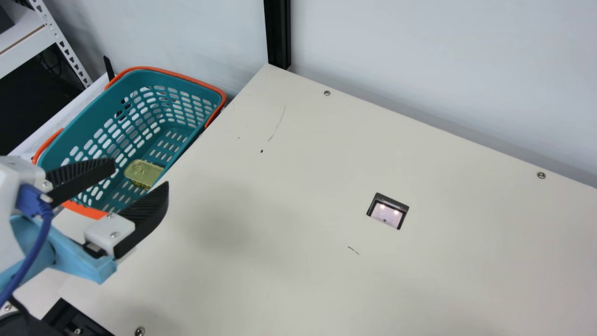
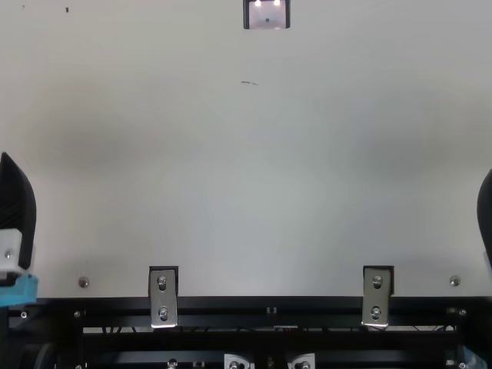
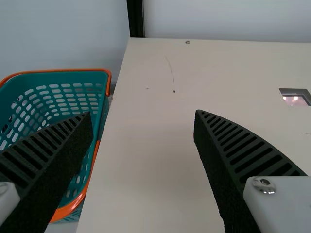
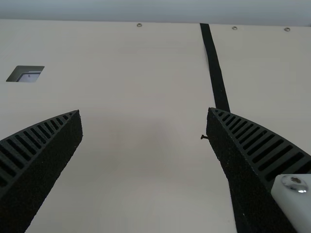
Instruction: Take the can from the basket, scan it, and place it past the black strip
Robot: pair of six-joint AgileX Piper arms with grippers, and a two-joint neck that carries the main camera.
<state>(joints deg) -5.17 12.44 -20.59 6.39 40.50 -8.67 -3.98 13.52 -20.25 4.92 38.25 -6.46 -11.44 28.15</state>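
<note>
L gripper [image 1: 140,174]: wide, nr basket [image 1: 193,87], prob. to admit can [image 1: 144,172] lying on its floor. R gripper [image 4: 144,110]: wide, nil held, prob. for placing.

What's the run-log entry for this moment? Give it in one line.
can: in basket | left gripper: open, empty, near basket | right gripper: open, empty | scanner window: lit | next: probably grasp can

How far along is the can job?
Nothing looks done: the can lies in the basket. Nothing in hand: the left gripper is open and empty near the basket, the right gripper open and empty too. Left: pick, scan at the lit scanner, place past the black strip.
</note>
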